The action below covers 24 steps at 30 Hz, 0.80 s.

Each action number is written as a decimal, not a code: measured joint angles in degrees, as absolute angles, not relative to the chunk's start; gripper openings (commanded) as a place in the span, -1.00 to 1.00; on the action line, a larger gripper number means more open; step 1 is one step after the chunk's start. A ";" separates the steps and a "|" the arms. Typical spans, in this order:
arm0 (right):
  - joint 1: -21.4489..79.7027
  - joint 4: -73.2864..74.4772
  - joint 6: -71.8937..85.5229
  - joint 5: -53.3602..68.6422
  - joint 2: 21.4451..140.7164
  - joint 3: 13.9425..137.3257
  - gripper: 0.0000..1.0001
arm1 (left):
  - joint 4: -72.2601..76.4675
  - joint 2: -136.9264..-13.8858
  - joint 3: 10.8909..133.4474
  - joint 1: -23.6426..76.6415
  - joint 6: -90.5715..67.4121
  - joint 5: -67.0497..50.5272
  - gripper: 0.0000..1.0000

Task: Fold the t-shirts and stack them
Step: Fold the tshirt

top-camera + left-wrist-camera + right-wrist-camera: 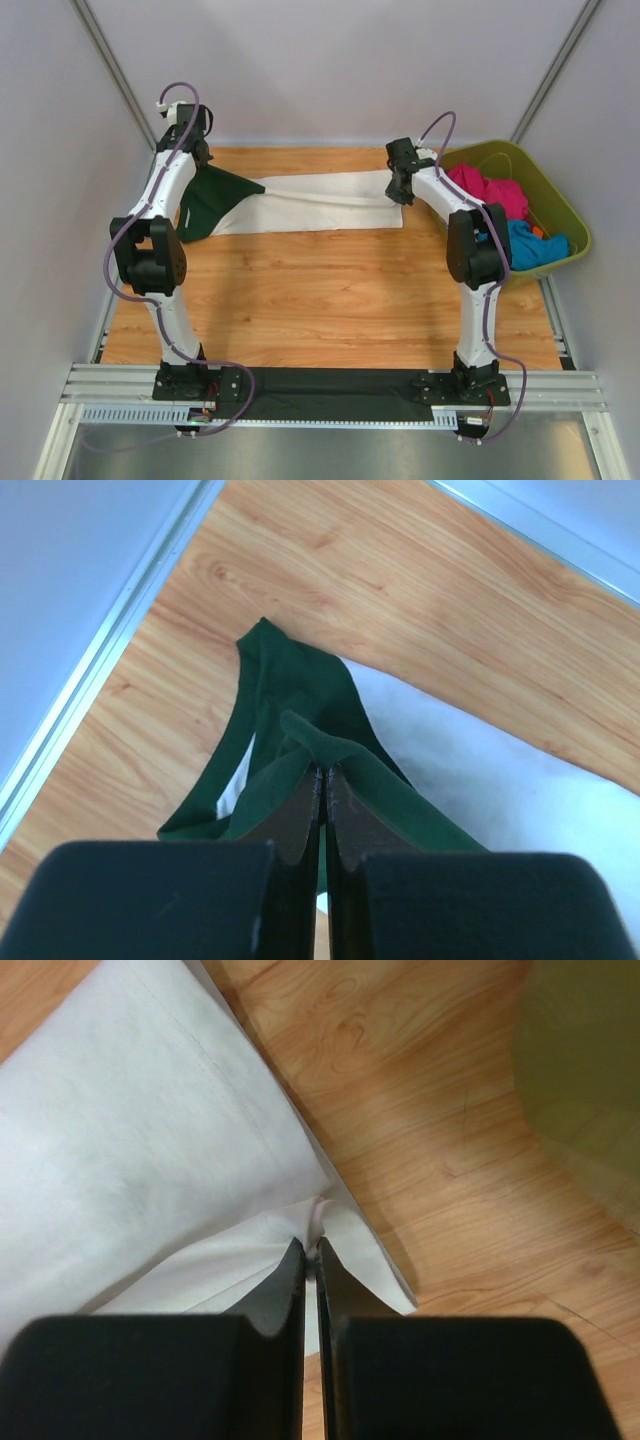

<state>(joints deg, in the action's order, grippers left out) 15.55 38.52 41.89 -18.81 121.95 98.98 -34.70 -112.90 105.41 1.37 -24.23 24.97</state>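
A white t-shirt (320, 203) with dark green sleeves lies stretched across the far side of the wooden table (330, 300). The left gripper (323, 772) is clenched on green fabric, the right gripper (309, 1248) on the white hem — both pinched tight. An olive tub (548, 270) of clothes sits at right.

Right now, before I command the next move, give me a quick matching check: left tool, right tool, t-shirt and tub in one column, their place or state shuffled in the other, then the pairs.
Column one:
1. left tool
2. right tool
3. t-shirt
4. tub

Column two:
A. holds pink clothes and blue clothes
B. shut on the shirt's white end
C. stretched between the two tools at the far side of the table
D. shut on the shirt's dark green end

Pairs: 1-D, 2-B, 3-C, 4-A.
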 measured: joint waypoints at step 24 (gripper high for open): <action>15.14 41.50 39.53 -18.74 131.00 111.57 -0.98 | -34.79 -112.81 99.22 1.02 -28.27 30.52 -1.00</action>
